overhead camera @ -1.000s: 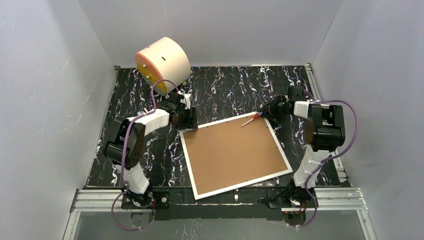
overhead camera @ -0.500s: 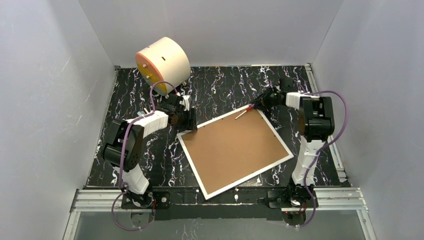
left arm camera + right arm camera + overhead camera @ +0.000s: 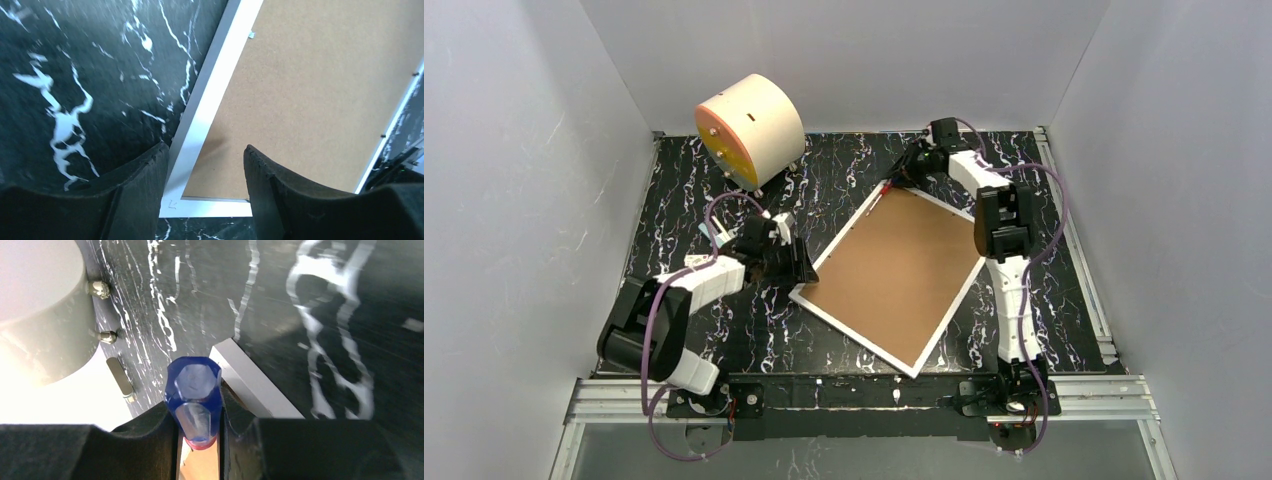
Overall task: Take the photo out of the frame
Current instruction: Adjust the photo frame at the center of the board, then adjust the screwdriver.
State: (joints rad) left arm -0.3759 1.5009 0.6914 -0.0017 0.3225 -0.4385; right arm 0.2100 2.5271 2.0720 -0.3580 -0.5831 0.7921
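Note:
The frame [image 3: 902,275] lies face down on the black marbled table, brown fibreboard back up, turned at a slant. The photo is hidden under that back. My left gripper [image 3: 799,268] is open and straddles the frame's left corner [image 3: 200,125]: one finger [image 3: 145,175] stands outside the white edge, the other over the brown board. My right gripper [image 3: 904,176] is at the frame's far corner [image 3: 250,385], shut on a screwdriver [image 3: 194,390] with a blue and red handle. The screwdriver's shaft [image 3: 876,200] lies along the far edge.
A cream cylinder with an orange face [image 3: 749,130] stands at the back left on small feet, close to the right gripper's view [image 3: 40,315]. Grey walls close in three sides. Metal rails run along the table's right edge [image 3: 1079,260].
The frame has turned counter-clockwise, its far corner swinging left and toward the back. My right gripper moved left and back with the screwdriver. My left gripper shifted nearer, staying at the left corner.

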